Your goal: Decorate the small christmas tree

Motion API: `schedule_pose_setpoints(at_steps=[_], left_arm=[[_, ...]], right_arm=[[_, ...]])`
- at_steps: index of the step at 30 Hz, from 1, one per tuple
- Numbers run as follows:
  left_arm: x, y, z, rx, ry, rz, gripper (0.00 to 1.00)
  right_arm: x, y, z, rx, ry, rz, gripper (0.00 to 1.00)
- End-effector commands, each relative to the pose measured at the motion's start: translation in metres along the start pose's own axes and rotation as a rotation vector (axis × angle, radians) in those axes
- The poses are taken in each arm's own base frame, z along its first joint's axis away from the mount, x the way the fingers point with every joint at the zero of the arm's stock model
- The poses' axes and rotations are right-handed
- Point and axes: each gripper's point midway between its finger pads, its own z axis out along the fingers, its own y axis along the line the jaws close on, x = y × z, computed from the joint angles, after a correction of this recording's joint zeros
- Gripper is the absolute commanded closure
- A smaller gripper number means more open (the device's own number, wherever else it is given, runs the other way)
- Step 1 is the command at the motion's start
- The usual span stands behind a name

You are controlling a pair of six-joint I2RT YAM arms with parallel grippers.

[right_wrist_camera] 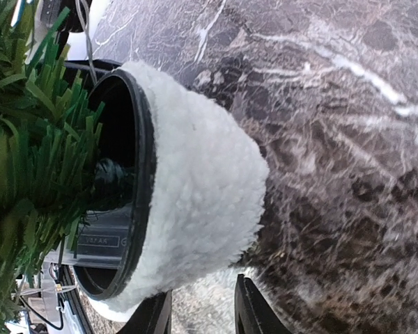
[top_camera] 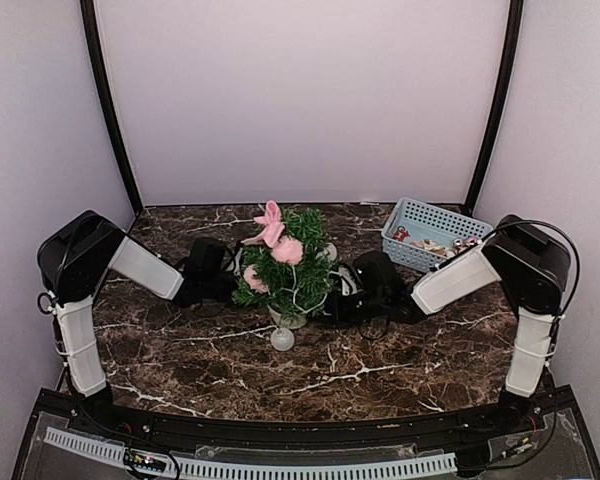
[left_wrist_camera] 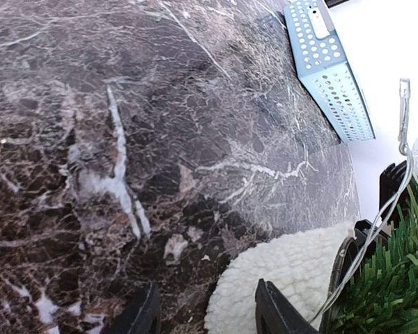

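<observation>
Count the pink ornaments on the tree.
3: a bow at the top of the tree, a fluffy ball just below it, a second ball low on its left side. Branches may hide more.

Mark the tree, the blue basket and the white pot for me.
tree (top_camera: pixel 315 272), top view, green branches at mid height.
blue basket (left_wrist_camera: pixel 338 97), left wrist view, perforated side wall.
white pot (right_wrist_camera: pixel 202 195), right wrist view, fleecy outer side.

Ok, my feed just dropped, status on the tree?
Left gripper open beside pot. Right gripper open opposite side. Small christmas tree upright, pink ornaments on. Clear bauble at its foot.
</observation>
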Motion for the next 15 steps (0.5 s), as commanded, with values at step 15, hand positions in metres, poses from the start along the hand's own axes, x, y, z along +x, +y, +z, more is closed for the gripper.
schedule_pose_setpoints(at_steps=[15], left_arm=[[0.000,-0.037,0.016,0.132,0.027,0.077,0.54]], right_arm=[[-0.007,0.028,-0.017,-0.033,-0.133,0.073,0.68]])
